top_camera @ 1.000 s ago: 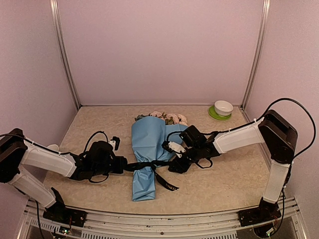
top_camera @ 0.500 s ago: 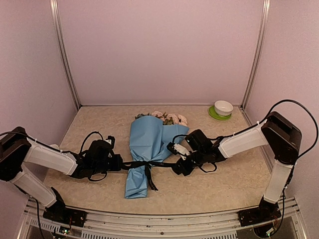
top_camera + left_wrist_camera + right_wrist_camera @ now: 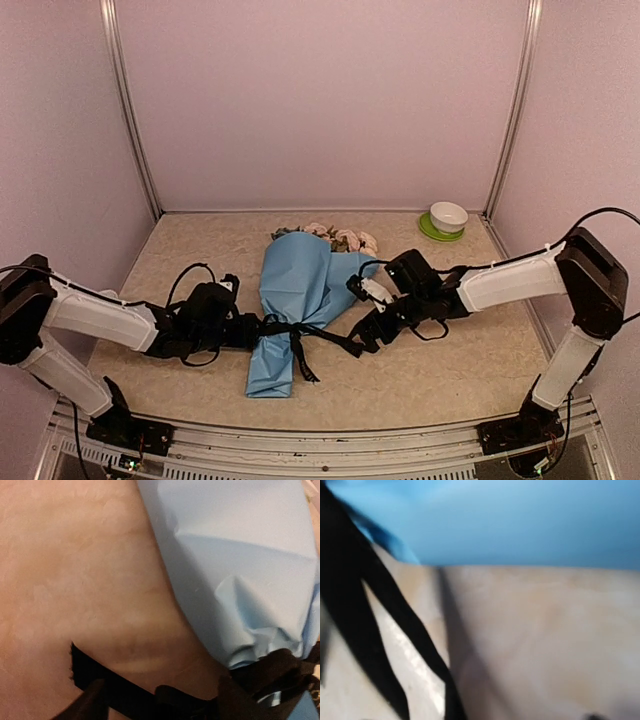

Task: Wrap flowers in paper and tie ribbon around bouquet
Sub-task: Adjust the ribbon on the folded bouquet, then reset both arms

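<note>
**Bouquet** (image 3: 298, 285): one, lying mid-table. Flowers (image 3: 335, 237) point to the back wall, and the paper (image 3: 240, 555) narrows toward the near edge.

**Ribbon** (image 3: 292, 330): one, cinched round the cone's waist, with tails trailing both ways.

**Grippers:** two. The left gripper (image 3: 247, 330) and right gripper (image 3: 368, 333) flank the knot. We can tell that both are opening.

**Bowl** (image 3: 448, 215): one, on one green saucer (image 3: 430, 231), far right.

**Risk, as we judge:** a slack knot could slide off the narrow end. An uneven tug could drag the bouquet and unroll the paper.
</note>
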`<move>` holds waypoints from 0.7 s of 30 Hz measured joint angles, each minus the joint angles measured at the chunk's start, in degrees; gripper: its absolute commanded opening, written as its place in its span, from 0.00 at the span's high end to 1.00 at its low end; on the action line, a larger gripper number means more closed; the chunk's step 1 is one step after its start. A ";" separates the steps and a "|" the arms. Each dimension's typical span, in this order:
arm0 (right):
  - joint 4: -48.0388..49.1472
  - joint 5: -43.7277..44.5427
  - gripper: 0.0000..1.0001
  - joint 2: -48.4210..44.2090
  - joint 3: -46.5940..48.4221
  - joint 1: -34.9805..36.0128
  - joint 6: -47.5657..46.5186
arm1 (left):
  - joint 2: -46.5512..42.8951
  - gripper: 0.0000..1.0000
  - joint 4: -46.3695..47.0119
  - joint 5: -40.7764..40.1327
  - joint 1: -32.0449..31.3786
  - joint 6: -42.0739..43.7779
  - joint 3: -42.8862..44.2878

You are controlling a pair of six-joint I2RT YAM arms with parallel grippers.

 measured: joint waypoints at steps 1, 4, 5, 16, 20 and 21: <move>-0.90 0.26 0.00 -2.14 -0.24 -0.79 -0.09 | -1.64 0.01 -2.34 -1.68 -1.16 0.39 1.55; -1.99 -0.04 0.00 -11.10 -0.46 -6.25 0.39 | -7.45 0.01 -8.74 -6.16 -2.45 1.66 6.80; -1.86 0.15 0.00 -13.99 -0.28 -8.96 0.70 | -9.66 0.01 -10.99 -8.17 -2.43 2.38 9.05; 9.53 3.80 0.00 -24.02 -7.04 -38.58 4.59 | -16.94 0.01 -11.30 -17.79 9.94 15.72 11.82; 16.92 6.05 0.00 -24.09 -15.63 -45.42 4.52 | -18.53 0.01 -0.28 -19.56 16.00 21.86 0.94; 18.12 6.47 0.00 -24.20 -17.25 -46.23 4.50 | -19.26 0.01 1.95 -19.50 16.94 22.95 -1.33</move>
